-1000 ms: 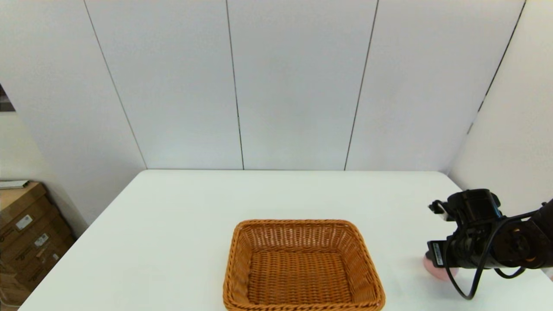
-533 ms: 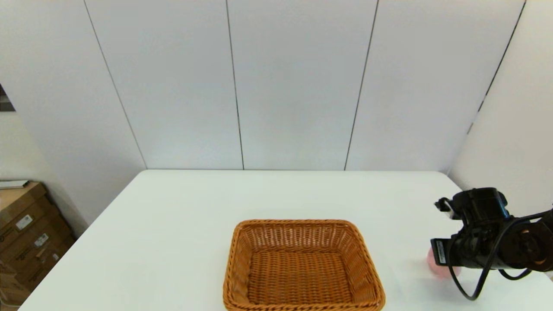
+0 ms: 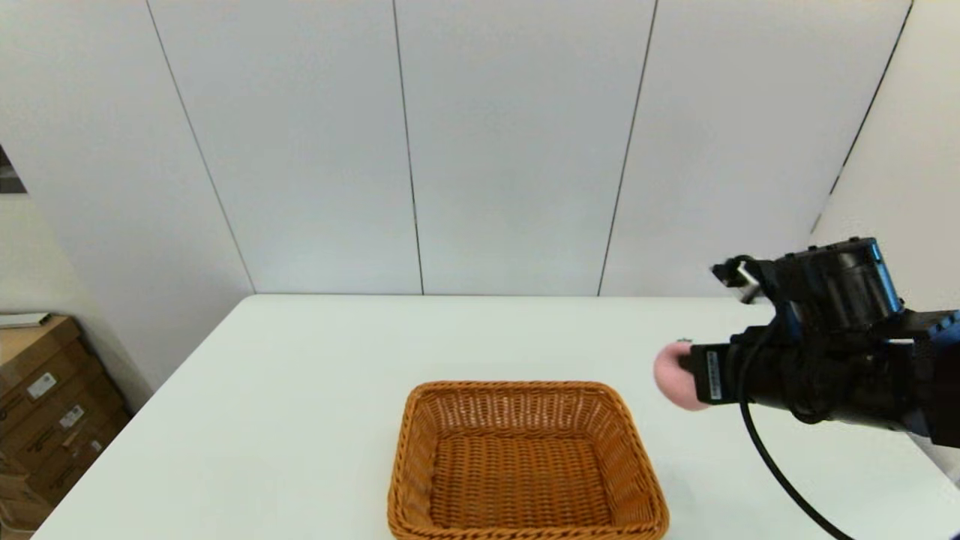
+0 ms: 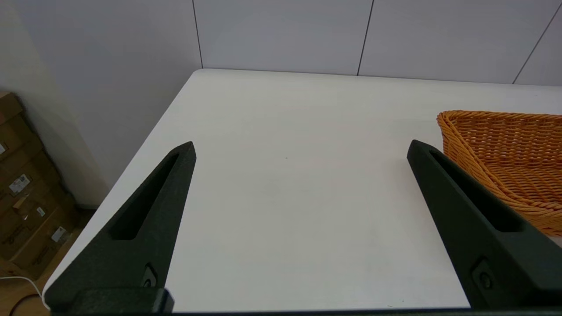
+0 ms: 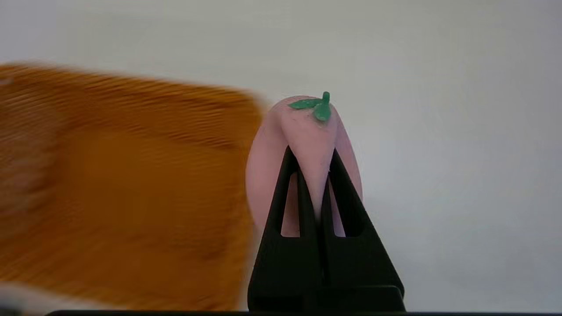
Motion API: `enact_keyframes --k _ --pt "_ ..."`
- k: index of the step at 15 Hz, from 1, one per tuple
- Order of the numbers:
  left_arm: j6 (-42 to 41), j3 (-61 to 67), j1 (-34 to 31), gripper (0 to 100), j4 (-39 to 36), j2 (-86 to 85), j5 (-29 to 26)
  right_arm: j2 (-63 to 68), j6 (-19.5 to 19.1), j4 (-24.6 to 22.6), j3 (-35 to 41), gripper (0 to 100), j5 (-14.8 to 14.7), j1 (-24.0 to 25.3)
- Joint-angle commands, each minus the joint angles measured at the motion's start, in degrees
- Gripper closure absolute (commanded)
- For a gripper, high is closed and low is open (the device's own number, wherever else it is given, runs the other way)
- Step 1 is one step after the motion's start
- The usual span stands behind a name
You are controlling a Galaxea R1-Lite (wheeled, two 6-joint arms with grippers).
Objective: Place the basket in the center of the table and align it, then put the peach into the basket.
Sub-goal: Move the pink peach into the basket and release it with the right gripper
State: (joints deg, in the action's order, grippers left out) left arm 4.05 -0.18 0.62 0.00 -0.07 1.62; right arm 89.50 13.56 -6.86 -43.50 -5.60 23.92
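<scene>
Right tool (image 3: pixel 686 379) at right of head frame, raised above surface (image 3: pixel 315 390), fingers (image 5: pixel 290 193) pinched tight on peach (image 3: pixel 670 375). Peach off surface, right of and above basket (image 3: pixel 525 461), green stem (image 5: pixel 319 105) pointing away from wrist camera. Wicker basket at lower centre of head frame, empty, resting on surface. Left tool (image 4: pixel 298 149) in left wrist frame only, held back, facing bare surface left of basket, fingers spread wide, gripping nothing. Cardboard boxes (image 3: pixel 45 405) at lower left.
</scene>
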Motion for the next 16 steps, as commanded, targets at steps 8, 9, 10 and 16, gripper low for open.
enact_keyframes --k 8,9,10,16 --pt "0.08 0.01 -0.01 0 0.0 -0.01 0.05 10.6 1.39 3.44 -7.3 0 0.41 20.47" --pt "0.08 0.01 -0.01 0 0.0 -0.01 0.05 11.4 1.82 2.82 -7.66 0 0.41 20.38" --pt "0.08 0.01 -0.01 0 0.0 -0.01 0.05 11.66 1.82 2.73 -7.66 0 0.32 20.29" --pt "0.08 0.01 -0.01 0 0.0 -0.01 0.14 8.76 2.26 2.82 -8.62 0 0.15 12.91"
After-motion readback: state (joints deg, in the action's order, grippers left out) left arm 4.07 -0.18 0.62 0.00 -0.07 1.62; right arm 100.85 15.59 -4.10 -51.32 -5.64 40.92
